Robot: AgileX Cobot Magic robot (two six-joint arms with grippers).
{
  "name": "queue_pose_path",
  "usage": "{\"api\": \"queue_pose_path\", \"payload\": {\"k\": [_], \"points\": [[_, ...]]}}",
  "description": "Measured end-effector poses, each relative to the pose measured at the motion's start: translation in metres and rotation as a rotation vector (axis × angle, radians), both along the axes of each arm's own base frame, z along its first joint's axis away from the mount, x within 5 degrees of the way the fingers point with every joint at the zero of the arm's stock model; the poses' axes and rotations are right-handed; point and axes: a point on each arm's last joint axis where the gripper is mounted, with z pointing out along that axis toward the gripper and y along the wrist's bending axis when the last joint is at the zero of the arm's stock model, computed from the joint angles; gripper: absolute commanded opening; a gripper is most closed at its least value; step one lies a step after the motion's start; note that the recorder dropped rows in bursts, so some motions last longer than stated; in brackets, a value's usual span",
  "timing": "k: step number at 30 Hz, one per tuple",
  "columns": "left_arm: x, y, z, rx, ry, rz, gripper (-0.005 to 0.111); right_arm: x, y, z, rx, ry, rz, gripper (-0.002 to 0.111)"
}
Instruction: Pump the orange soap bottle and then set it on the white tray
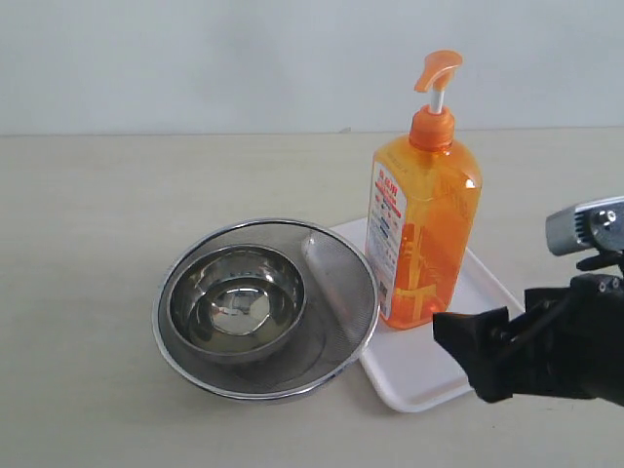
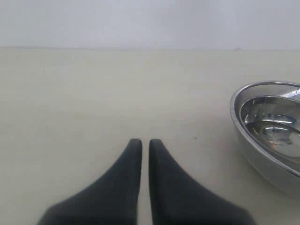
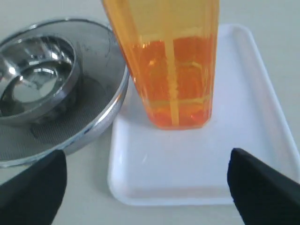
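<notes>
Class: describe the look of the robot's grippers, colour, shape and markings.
Left gripper: two matte black fingers, broad at the base, tapering to rounded tips. Right gripper: matte black fingers too, with a silver-grey housing above its black wrist. No markings are visible.

A plain, pale grey-white wall (image 1: 195, 58) is filling the top of the exterior view, running unbroken from the left edge to the right. Below it a matte cream table (image 1: 88, 205) is spreading across the rest of the frame, meeting the wall along a straight horizontal line (no gap is showing between them). Soft, even light is falling on the tabletop, giving only faint shadows. In the left wrist view a tiny dark speck (image 2: 194, 137) is showing on the table, right of centre.
</notes>
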Motion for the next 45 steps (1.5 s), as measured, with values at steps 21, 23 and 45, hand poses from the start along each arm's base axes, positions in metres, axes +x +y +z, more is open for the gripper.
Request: {"api": "queue_pose_path", "payload": {"k": [21,23,45], "points": [[0.0,0.0,0.0,0.0,0.0,0.0,0.005,0.016,-0.028,-0.008,0.017,-0.121,-0.316,0.0],[0.0,0.0,0.0,0.0,0.0,0.0,0.005,0.027,-0.039,-0.017,-0.062,-0.114,-0.414,0.0],[0.0,0.0,0.0,0.0,0.0,0.0,0.005,0.117,-0.055,-0.068,-0.314,0.269,-0.306,0.0]]}}
